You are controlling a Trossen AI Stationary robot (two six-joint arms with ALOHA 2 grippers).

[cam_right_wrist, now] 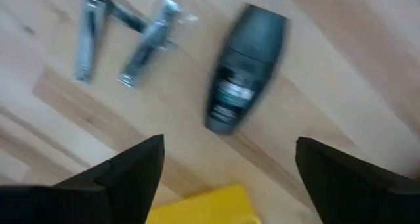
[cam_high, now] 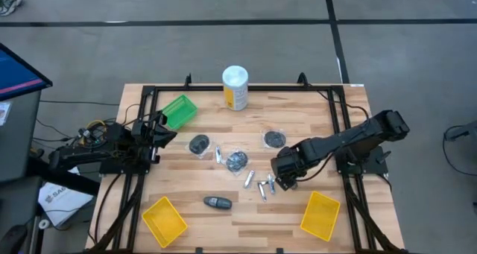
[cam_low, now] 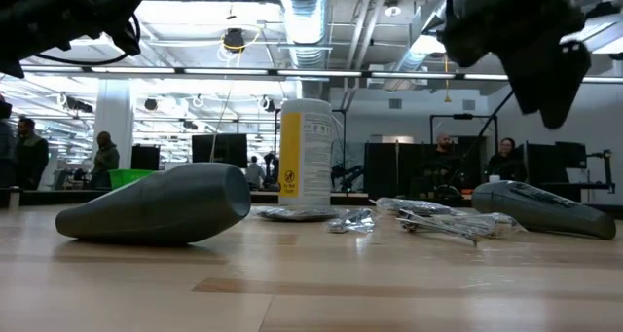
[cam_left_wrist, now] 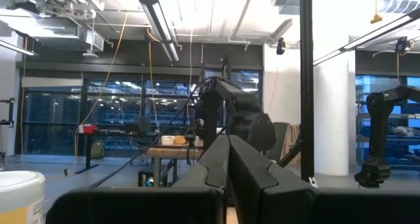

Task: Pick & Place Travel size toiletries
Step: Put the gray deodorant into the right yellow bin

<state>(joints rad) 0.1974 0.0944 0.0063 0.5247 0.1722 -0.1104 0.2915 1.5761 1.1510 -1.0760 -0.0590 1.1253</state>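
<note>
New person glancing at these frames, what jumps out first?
Probably the tall white-and-yellow canister at the table's far edge, then the scatter of dark discs, a dark oval pod and small silver pieces mid-table. The right pincer, open, hovers over the silver pieces; the left arm waits at the left edge near the green bin.

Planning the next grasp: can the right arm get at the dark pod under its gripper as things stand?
Probably yes. The right gripper is open, fingers spread wide, looking down on the dark pod, which lies flat on bare table. The silver clippers sit apart from it, and the yellow bin edge lies short of it.
</note>
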